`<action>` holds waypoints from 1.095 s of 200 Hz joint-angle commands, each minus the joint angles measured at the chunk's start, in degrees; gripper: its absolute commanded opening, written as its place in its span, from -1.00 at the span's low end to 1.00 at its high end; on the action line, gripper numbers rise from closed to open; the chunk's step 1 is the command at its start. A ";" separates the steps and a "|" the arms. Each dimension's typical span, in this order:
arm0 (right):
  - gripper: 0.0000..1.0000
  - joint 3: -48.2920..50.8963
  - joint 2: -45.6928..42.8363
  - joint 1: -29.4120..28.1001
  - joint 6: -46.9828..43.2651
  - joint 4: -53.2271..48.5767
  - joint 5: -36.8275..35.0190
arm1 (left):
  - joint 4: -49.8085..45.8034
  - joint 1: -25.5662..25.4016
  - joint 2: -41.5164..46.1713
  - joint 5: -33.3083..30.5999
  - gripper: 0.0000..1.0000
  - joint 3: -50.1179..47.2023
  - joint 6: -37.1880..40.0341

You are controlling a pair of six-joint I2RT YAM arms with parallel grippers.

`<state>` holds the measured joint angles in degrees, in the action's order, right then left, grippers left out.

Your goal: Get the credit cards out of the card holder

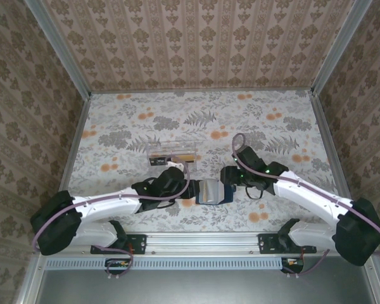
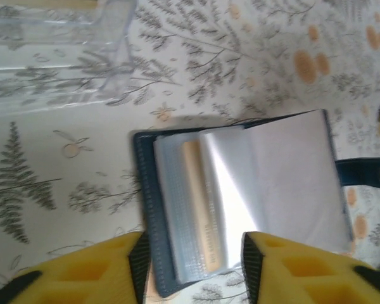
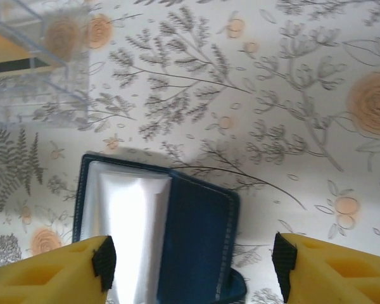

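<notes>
Overhead, the card holder (image 1: pixel 210 191) lies opened flat on the flowered tablecloth (image 1: pixel 126 120), low and centre in the frame. The left gripper (image 1: pixel 185 186) is at its left end and the right gripper (image 1: pixel 228 182) at its right. A clear rectangular plastic box (image 1: pixel 171 151) sits just above it, apart from both.

From the left wrist, the card holder (image 2: pixel 291 177) fills the middle and right of the frame. Its navy stitched cover rims a fanned stack of glossy transparent sleeves, and a tan card (image 2: pixel 199 209) shows through one of them. The left gripper (image 2: pixel 196 269) enters from the bottom edge. Its blocky yellow fingers (image 2: pixel 82 275) have dark pads and stand at a middling gap, straddling the holder's left half. Whether they pinch it I cannot tell. The box's (image 2: pixel 50 57) clear wall crosses the upper left.

From the right wrist, the card holder (image 3: pixel 196 234) sits lower left of centre, a dark cover half beside a shiny pale sleeve. The right gripper (image 3: pixel 193 266) has its yellow fingers (image 3: pixel 329 272) spread wide in the bottom corners. The right one is clear of the holder. The box (image 3: pixel 31 69) occupies the upper left corner.
</notes>
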<state>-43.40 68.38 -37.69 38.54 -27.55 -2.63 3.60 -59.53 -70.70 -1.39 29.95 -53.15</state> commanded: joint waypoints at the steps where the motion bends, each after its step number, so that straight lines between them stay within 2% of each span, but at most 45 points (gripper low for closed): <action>1: 0.43 -4.11 3.18 -2.89 -1.30 -2.93 -2.49 | 1.23 0.11 -1.07 -0.47 -0.26 -0.82 -0.95; 17: 0.48 -6.14 5.89 -4.50 -1.70 -4.82 -3.41 | 2.52 0.11 -2.81 0.13 -0.49 -0.70 -1.08; 19: 0.53 -6.38 6.20 -4.67 -1.71 -4.91 -3.43 | 2.72 0.07 -3.10 0.22 -0.53 -0.69 -1.08; 23: 0.65 -6.69 6.76 -5.02 -1.83 -5.01 -3.55 | 3.29 0.03 -3.60 0.57 -0.64 -0.69 -1.04; 36: 0.67 -8.06 8.46 -6.47 -1.89 -5.71 -5.00 | 4.33 -0.02 -5.00 1.19 -1.00 -0.23 -1.17; 86: 0.71 -13.41 15.82 -11.05 -3.18 -10.07 -10.79 | 7.10 -1.44 -11.85 2.53 -1.00 3.25 -1.34; 131: 0.77 -13.74 21.09 -11.89 -3.45 -8.96 -9.75 | 7.67 -1.82 -14.17 2.29 -1.00 3.53 -2.47; 186: 0.84 -12.56 24.58 -12.16 -3.22 -6.96 -8.75 | 3.10 -2.26 -15.58 -0.17 -1.00 3.49 -5.54; 192: 0.99 -12.35 24.83 -12.16 -3.16 -6.63 -8.43 | 2.86 -2.38 -15.85 -0.33 -1.00 3.44 -6.09; 219: 0.99 -11.29 26.04 -12.15 -2.98 -6.07 -8.26 | 0.99 -2.68 -17.03 -1.37 -1.00 3.78 -7.81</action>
<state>-56.03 92.88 -49.45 35.77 -34.20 -10.66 8.14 -61.56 -86.46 -0.71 32.42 -58.11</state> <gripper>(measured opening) 0.997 0.050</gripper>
